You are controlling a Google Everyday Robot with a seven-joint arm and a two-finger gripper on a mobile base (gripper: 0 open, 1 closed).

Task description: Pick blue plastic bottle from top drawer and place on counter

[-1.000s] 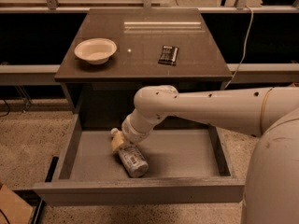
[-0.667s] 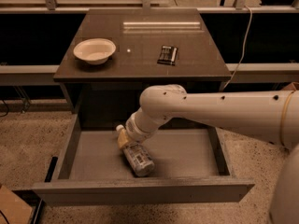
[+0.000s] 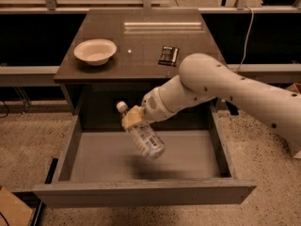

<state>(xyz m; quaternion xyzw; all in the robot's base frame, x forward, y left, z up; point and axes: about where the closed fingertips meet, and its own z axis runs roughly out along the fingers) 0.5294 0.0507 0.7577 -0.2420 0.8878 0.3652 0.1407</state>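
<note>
My gripper (image 3: 133,118) is shut on the blue plastic bottle (image 3: 146,139) near its neck and holds it tilted in the air above the top drawer's grey floor (image 3: 188,157). The bottle's white cap (image 3: 122,106) points up and to the left, its base down and to the right. The drawer stands pulled open below the counter (image 3: 141,46). My white arm reaches in from the right across the drawer's back edge.
A white bowl (image 3: 95,51) sits on the counter's left part. A black flat packet (image 3: 168,55) lies on the counter right of centre. The drawer's front panel (image 3: 141,194) is nearest the camera. Speckled floor lies on both sides.
The bottle lay on the drawer floor under my gripper. Now it is lifted off the floor, held in the gripper, which has risen and shifted slightly right.
</note>
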